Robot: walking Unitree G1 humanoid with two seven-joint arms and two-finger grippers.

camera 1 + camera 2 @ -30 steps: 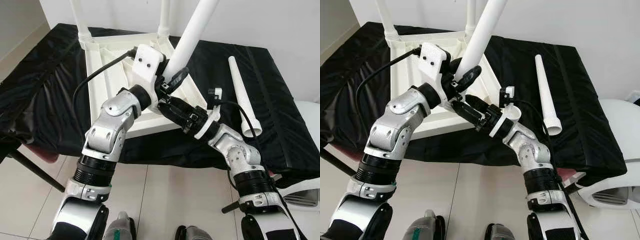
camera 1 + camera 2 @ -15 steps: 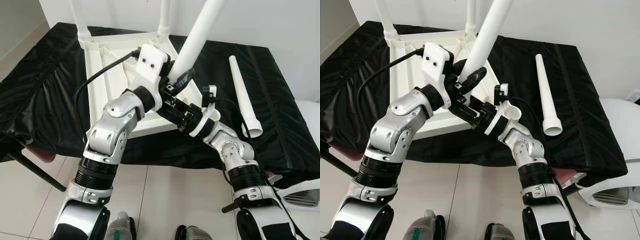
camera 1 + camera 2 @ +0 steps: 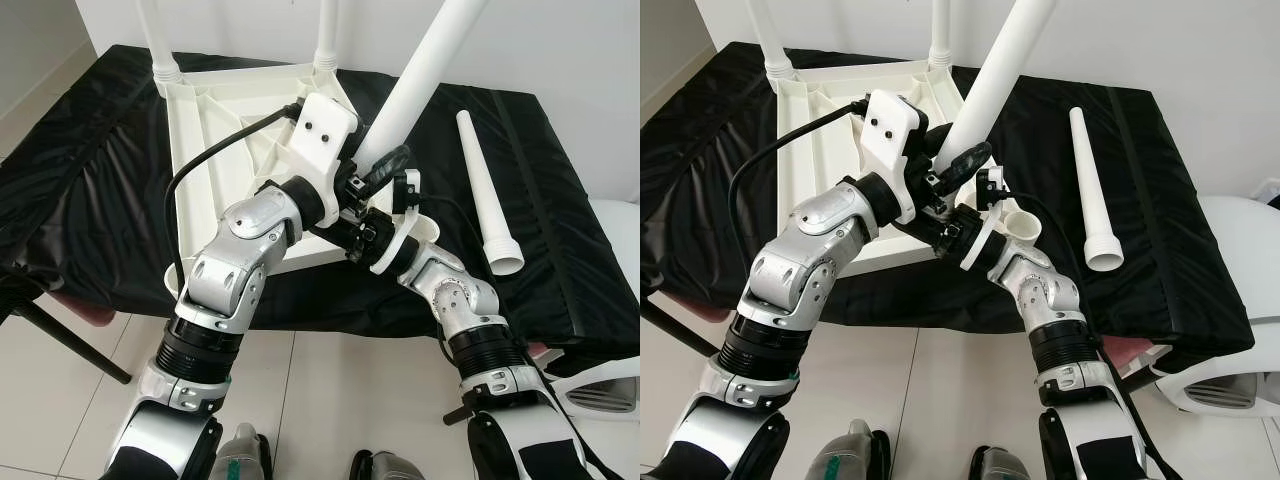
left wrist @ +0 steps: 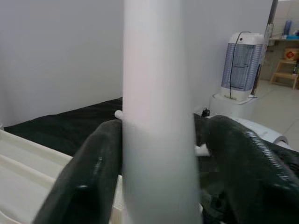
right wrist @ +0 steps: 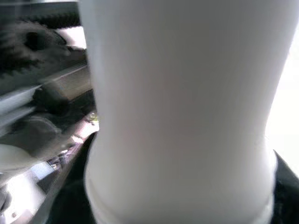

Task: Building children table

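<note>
Tabletop (image 3: 215, 130): white plastic, laid upside down on the bench (image 3: 90, 200), ribbed underside up; near right corner lies over the bench, with black cloth showing in front of it.
Bench: covered with a black cloth, set against a white wall.
Fitted legs: two white legs seated upright in the far corners, far-left leg (image 3: 158, 45) and far-right leg (image 3: 327, 40).
Held leg (image 3: 420, 85): white tube, tilted up and away to the right, its lower end at the tabletop's near right corner, between the two grippers.
Left gripper (image 3: 372, 172): closed around the held leg just above its lower end; in the left wrist view both black fingers (image 4: 88, 172) are pressed against the tube, one on each side.
Right gripper (image 3: 940, 232): reached in from the right, under the left gripper, at the foot of the held leg; in the right wrist view the tube's flared end is seen very close, with dark finger edges at both sides. Grip looks closed on the leg, though contact is blurred.
Arms: crossed close together at the corner, left wrist housing (image 3: 320, 135) over the right wrist.
Cable (image 3: 200, 175): black, looped from the left wrist housing over the tabletop.
Spare leg (image 3: 487, 190): white tube lying flat on the cloth, well apart to the right of the tabletop, flared end toward the robot.
Appliance (image 4: 240, 65): white, standing on the floor, seen in the left wrist view beyond the bench.
</note>
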